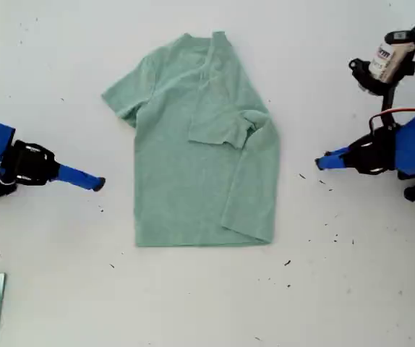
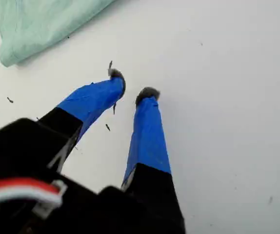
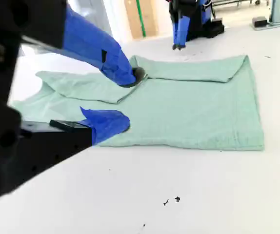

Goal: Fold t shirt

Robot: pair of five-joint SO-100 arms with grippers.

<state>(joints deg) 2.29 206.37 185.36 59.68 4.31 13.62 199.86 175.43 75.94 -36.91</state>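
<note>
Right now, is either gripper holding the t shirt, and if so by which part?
Nothing is held. My first gripper and my second gripper are both open and empty; the t shirt lies on the table, apart from both.

My first gripper [image 2: 130, 92] lies low at three o'clock in the exterior view, its blue-taped fingers a little apart and holding nothing; my second gripper [image 3: 128, 97] lies at nine o'clock, jaws spread, also holding nothing. Each points toward the middle.
</note>
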